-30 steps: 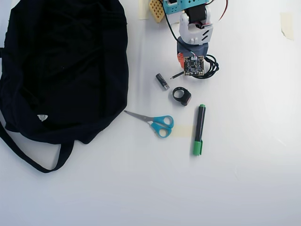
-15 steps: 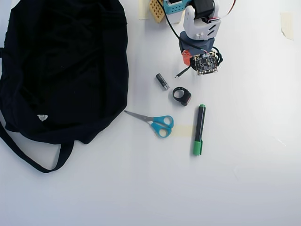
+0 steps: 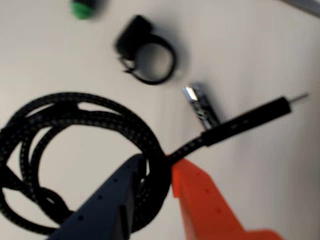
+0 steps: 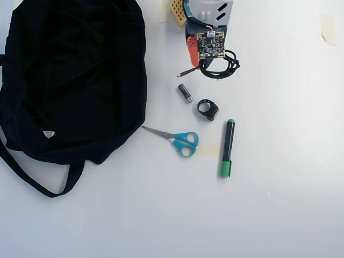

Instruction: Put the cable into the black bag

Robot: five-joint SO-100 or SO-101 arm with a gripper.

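In the wrist view the cable (image 3: 75, 107), a braided black cord coiled in a loop, hangs between the dark blue finger and the orange finger of my gripper (image 3: 159, 165), which is shut on it. Its plug end (image 3: 260, 114) sticks out to the right. In the overhead view the gripper (image 4: 200, 62) sits near the top centre, the coil (image 4: 224, 67) bulging to its right and the plug tip (image 4: 184, 73) pointing left. The black bag (image 4: 70, 80) lies flat at the left, well apart from the gripper. It is outside the wrist view.
Below the gripper lie a small dark cylinder (image 4: 185, 92), a black ring-shaped object with a red spot (image 4: 207, 109), blue-handled scissors (image 4: 180, 141) and a green marker (image 4: 227, 148). A yellow board (image 4: 178, 11) sits by the arm's base. The bag's strap (image 4: 32, 180) trails toward the lower left.
The gripper, holding the cable, has swung left and toward the top of the overhead view. The coil has come off its earlier spot with it. The other objects have not moved.
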